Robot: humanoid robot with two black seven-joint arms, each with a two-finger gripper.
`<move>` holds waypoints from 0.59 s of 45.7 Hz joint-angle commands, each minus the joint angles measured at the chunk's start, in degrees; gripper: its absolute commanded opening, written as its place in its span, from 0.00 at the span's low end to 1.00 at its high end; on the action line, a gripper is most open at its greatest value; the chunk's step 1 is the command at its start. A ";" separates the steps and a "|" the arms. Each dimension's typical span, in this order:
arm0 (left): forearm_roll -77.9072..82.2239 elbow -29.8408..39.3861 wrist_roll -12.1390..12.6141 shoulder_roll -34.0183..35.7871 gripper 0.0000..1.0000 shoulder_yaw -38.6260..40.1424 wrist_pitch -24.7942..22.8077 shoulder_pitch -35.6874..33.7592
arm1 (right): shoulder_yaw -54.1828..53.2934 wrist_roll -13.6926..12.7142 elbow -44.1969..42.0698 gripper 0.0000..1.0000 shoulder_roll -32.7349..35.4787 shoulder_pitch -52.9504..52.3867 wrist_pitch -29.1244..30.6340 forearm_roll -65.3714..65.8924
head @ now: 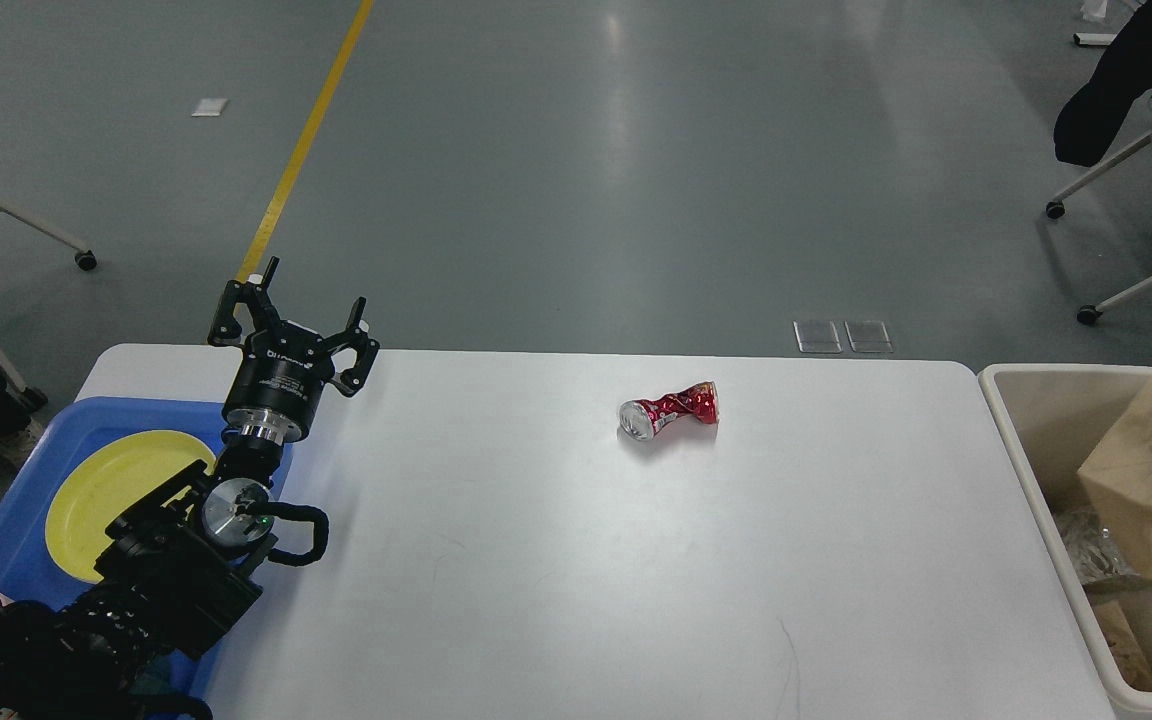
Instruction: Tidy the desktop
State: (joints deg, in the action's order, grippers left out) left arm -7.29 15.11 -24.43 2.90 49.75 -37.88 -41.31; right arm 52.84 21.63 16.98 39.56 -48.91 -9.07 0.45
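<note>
The desktop (576,560) is a large white tabletop with rounded corners. A crushed red can (669,409) lies on its side toward the far middle. My left gripper (298,308) hangs open over the far left corner, empty, far to the left of the can. The right gripper is out of view. A brown paper bag (1151,470) is in the air over the cream bin (1011,400) at the right edge.
A blue tray (16,500) at the left edge holds a yellow plate (106,490), partly behind my left arm. The cream bin also holds crumpled foil (1086,550). Office chairs (1136,150) stand on the grey floor beyond.
</note>
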 commanded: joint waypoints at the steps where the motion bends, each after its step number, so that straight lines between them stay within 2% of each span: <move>1: 0.00 0.00 0.00 0.00 0.97 0.00 0.00 0.00 | 0.24 -0.01 0.86 1.00 -0.01 0.13 0.72 0.08; 14: 0.00 0.00 0.00 0.00 0.97 0.00 0.00 0.00 | 0.77 0.08 5.43 1.00 0.43 -2.33 1.07 0.52; 27: 0.00 0.00 0.00 0.00 0.97 0.00 0.00 0.00 | 0.68 0.17 11.93 1.00 0.69 -16.12 1.51 1.39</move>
State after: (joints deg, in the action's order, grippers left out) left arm -7.29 15.11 -24.43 2.90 49.75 -37.88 -41.31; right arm 53.61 21.71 25.97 40.23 -59.12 -7.62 1.58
